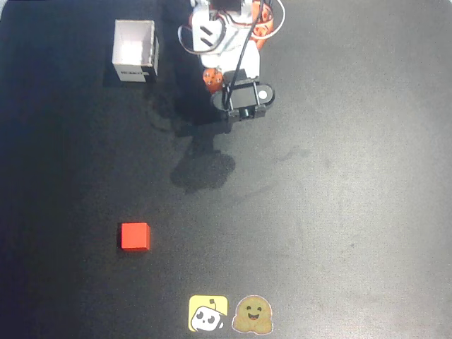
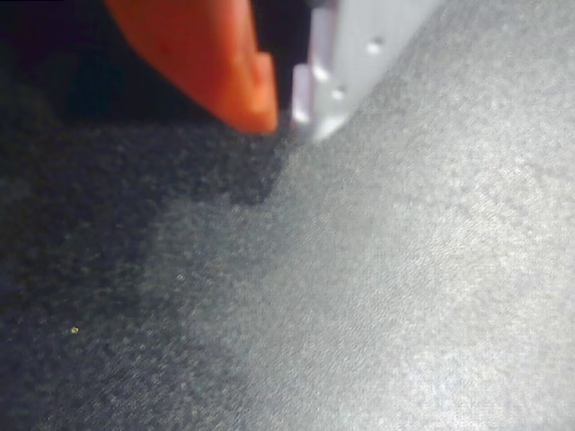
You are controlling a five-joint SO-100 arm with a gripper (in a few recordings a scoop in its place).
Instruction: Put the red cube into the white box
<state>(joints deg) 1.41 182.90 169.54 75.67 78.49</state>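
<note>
The red cube is a small solid block of bright red-orange colour with plain matte faces. In the overhead view it lies flat on the dark table, at about 8 o'clock from the centre of the picture, and nothing touches it. The white box stands at about 11 o'clock, near the top edge. It is square with thin walls, open to the top, with a pale inside and a dark printed label on its lower side. The box and the cube are well apart, the box almost straight at 12 o'clock from the cube.

The arm enters from the top edge, just at 3 o'clock of the box, and is folded over its base; its black wrist part points toward 6 o'clock. Its shadow falls on the table below it. In the wrist view the gripper hangs over bare table, one finger orange and one white, the tips nearly together with only a thin dark gap, holding nothing.

Two stickers lie at 6 o'clock near the bottom edge.
</note>
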